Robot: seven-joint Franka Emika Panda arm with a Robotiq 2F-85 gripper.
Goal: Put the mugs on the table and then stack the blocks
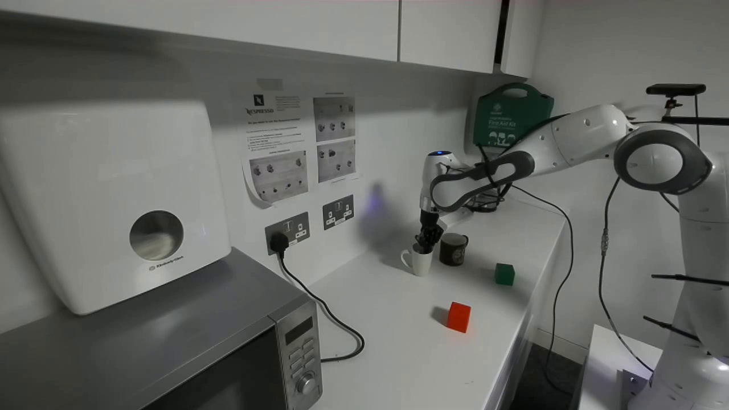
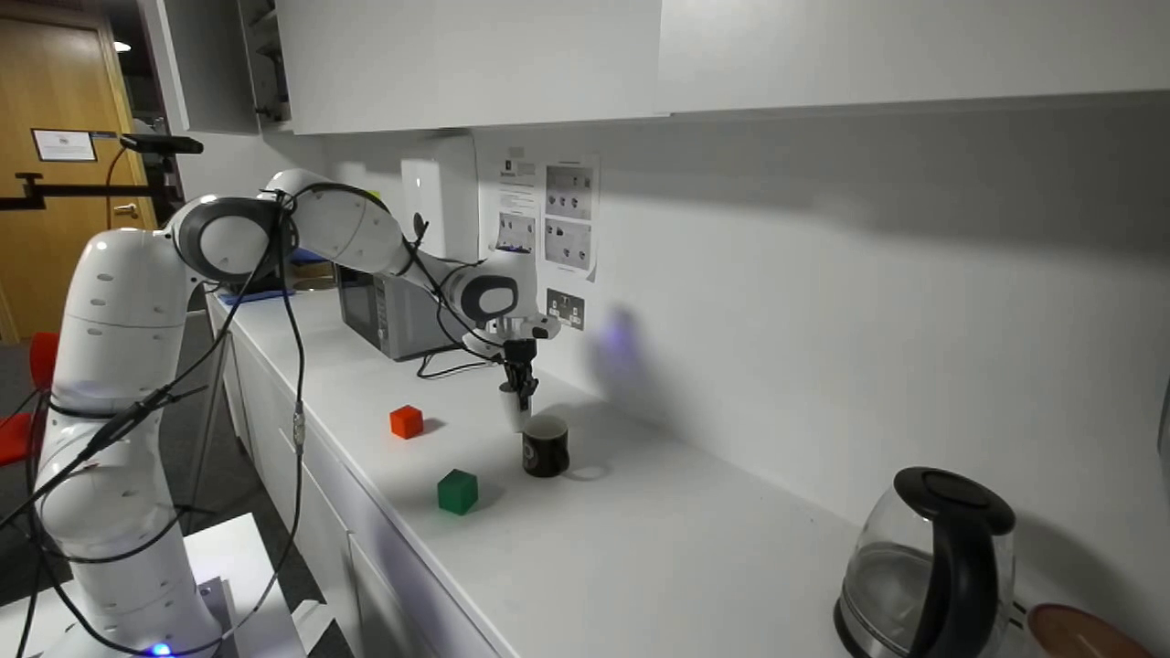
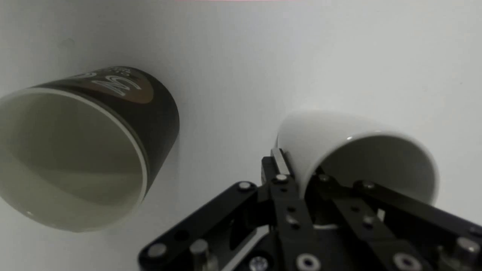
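Observation:
The white mug [image 1: 421, 265] [image 2: 513, 416] [image 3: 335, 126] stands upright at the level of the white table [image 1: 398, 341] [image 2: 686, 567] [image 3: 226, 56]. My gripper [image 1: 425, 242] [image 2: 521, 393] [image 3: 301, 169] points down at its rim, one finger inside and one outside, close against the wall. The mug's base is hidden in the wrist view. The dark mug [image 1: 453, 250] [image 2: 546, 454] [image 3: 162, 120] stands upright beside it on the table. The red block [image 1: 458, 317] [image 2: 407, 421] and the green block [image 1: 504, 274] [image 2: 457, 492] lie apart on the table.
A microwave [image 1: 216, 307] [image 2: 402, 315] with a plugged-in cable [image 1: 336, 319] stands on the table. A glass kettle [image 2: 932, 567] stands at the opposite end. The wall runs behind the mugs, and cupboards [image 1: 444, 34] [image 2: 475, 64] hang above.

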